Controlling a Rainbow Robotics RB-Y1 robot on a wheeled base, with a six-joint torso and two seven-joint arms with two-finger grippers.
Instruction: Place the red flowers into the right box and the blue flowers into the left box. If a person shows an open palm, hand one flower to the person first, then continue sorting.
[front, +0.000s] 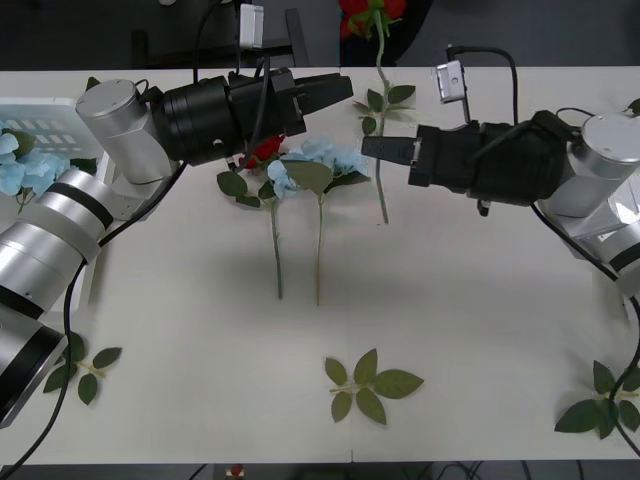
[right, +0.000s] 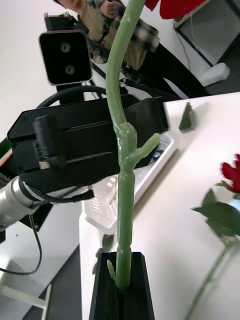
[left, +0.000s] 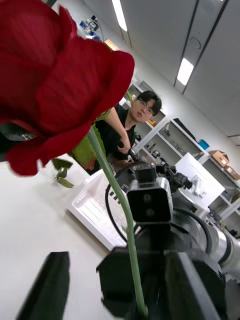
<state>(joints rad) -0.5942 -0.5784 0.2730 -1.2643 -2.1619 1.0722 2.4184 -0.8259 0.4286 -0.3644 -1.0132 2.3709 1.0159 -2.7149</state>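
Reaching in from three o'clock, the right gripper (front: 372, 148) is clamped on a red rose's (front: 368, 12) green stem (right: 123, 165), its bloom cut off at twelve o'clock. No writing reads anywhere. Left gripper (front: 340, 88) stretches in from nine o'clock, fingers (left: 47, 285) parted around nothing, half hiding another rose (front: 262, 152) beside blue hydrangeas (front: 322, 160).

I'm counting two red flowers (front: 368, 10) (front: 263, 150) and two blue flowers (front: 15, 165) (front: 325, 158) right now. I'm also tallying at least four loose leaf sprigs (front: 368, 385) (front: 85, 365) (front: 602, 405). And I'm seeing two white boxes, the left box (front: 40, 103) and the right box (left: 85, 217).
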